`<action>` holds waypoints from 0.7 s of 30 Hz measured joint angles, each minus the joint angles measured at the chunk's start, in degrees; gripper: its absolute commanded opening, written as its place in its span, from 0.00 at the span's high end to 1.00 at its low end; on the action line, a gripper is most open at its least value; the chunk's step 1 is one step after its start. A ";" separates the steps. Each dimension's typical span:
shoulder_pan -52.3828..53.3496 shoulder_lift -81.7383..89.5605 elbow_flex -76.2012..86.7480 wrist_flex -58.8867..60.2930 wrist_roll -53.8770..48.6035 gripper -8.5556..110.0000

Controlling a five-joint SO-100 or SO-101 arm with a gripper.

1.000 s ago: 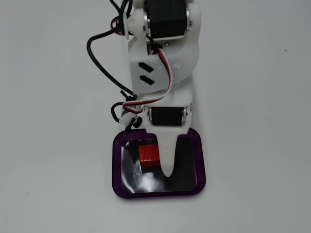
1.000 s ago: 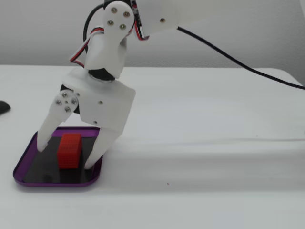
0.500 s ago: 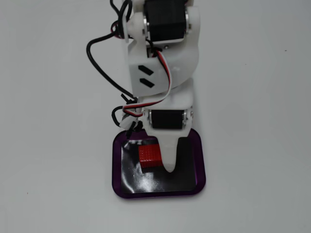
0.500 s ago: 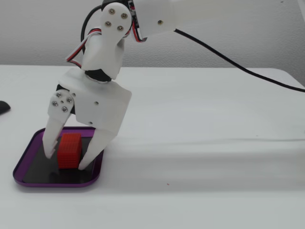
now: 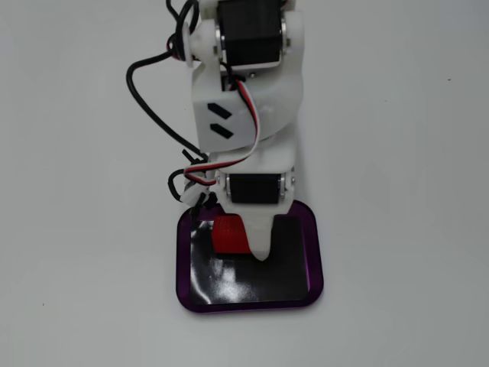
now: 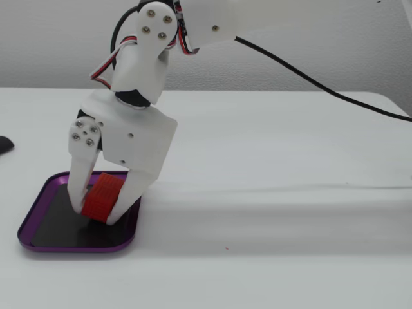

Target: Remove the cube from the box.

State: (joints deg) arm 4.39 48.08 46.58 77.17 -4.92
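The cube [image 6: 103, 196] is a small red block, tilted between my white fingers inside the box [image 6: 71, 248], a shallow tray with a purple rim and black floor. My gripper [image 6: 96, 212] is shut on the cube, one finger on each side, fingertips close to the box floor. In the fixed view from above, the cube [image 5: 228, 235] shows at the upper left of the box [image 5: 315, 260], beside the one visible pointed finger [image 5: 261, 248]. There my gripper [image 5: 243, 243] is partly hidden under the wrist, as is the second finger.
A small dark object [image 6: 3, 144] lies at the left edge of the white table. A black cable [image 6: 322, 84] trails from the arm to the right, and looped wires [image 5: 145, 107] hang left of the wrist.
The fingers have closed from either side onto the cube. The cube has tipped over from upright and shifted toward the arm's end of the box.
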 measured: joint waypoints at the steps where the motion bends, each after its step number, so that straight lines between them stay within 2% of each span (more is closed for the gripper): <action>1: 0.00 0.00 0.00 0.00 0.00 0.93; 12: 0.62 2.37 -3.60 6.42 0.09 0.93; 21: -0.44 19.16 -0.35 6.86 0.09 0.93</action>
State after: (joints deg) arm 3.96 67.24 46.23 84.02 -4.83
